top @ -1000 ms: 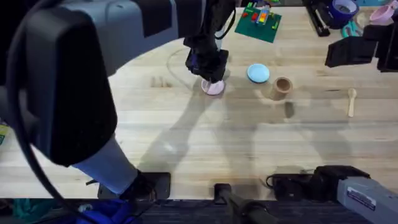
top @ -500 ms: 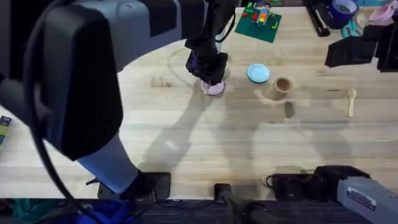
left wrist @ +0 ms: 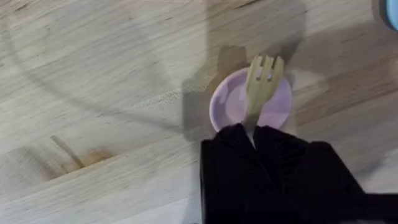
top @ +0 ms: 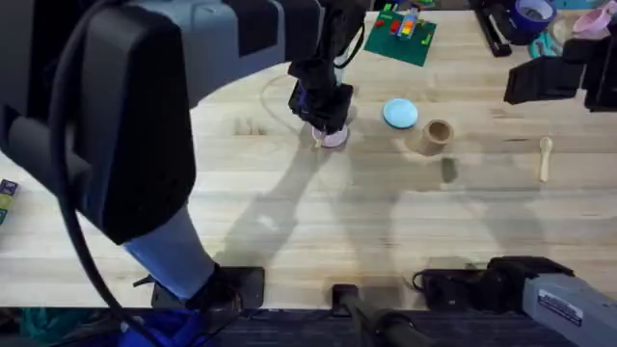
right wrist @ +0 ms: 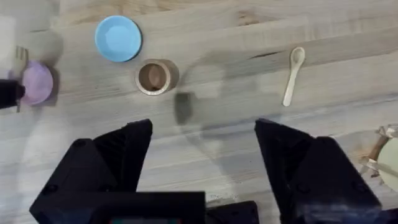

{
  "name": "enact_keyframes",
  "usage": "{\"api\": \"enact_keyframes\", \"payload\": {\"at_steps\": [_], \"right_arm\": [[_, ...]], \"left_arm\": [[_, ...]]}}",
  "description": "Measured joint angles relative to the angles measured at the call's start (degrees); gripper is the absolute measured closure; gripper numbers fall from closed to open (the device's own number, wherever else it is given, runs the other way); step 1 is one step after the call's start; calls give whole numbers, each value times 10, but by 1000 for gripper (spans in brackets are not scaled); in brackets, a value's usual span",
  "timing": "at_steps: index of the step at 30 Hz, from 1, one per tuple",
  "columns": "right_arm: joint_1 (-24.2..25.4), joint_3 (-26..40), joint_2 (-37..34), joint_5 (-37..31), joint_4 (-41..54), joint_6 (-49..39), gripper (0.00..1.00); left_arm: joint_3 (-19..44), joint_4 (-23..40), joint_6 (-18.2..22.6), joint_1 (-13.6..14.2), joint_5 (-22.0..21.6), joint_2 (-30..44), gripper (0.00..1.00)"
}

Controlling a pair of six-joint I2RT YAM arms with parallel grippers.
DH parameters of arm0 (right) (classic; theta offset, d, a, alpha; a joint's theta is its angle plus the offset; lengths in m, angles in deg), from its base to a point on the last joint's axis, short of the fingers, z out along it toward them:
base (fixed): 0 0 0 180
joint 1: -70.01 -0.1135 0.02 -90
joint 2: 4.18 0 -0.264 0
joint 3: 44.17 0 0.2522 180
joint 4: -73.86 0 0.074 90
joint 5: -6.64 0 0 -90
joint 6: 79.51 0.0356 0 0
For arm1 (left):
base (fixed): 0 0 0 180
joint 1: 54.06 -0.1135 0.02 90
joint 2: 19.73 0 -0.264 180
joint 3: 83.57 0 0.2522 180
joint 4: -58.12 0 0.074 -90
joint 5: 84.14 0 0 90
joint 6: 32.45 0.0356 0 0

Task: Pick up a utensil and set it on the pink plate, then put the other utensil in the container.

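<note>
Little has shifted: our left gripper [left wrist: 254, 132] stays over the pink plate [left wrist: 231, 103], fingers clamped on the fork [left wrist: 261, 81]; its handle runs back into them, tines above the plate's far rim; we should part them.

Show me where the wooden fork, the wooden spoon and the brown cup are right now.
wooden fork [left wrist: 263, 74], left wrist view, on its tines over the pink plate.
wooden spoon [right wrist: 291, 79], right wrist view, on its handle.
brown cup [right wrist: 154, 76], right wrist view, on its open top.
</note>
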Motion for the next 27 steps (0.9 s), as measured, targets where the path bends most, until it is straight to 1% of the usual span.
{"api": "enact_keyframes", "payload": {"at_steps": [4,6,8,9,10,12,15,17,20,22,27], "right_arm": [[0,0,0,0,0,0,5],[0,0,0,0,0,0,5],[0,0,0,0,0,0,5],[0,0,0,0,0,0,5],[0,0,0,0,0,0,5],[0,0,0,0,0,0,5],[0,0,0,0,0,0,5],[0,0,0,0,0,0,5],[0,0,0,0,0,0,5],[0,0,0,0,0,0,5],[0,0,0,0,0,0,5]], "left_arm": [[0,0,0,0,0,0,954],[0,0,0,0,0,0,908],[0,0,0,0,0,0,832],[0,-1,0,0,0,0,758],[0,-2,-1,0,0,0,706],[0,-5,-2,0,0,0,541],[0,-10,-3,0,0,0,343],[0,-10,-3,0,0,0,193],[0,-10,-5,-2,0,0,24],[0,-10,-5,-3,0,0,7],[8,-10,-5,-12,0,0,7]]}}
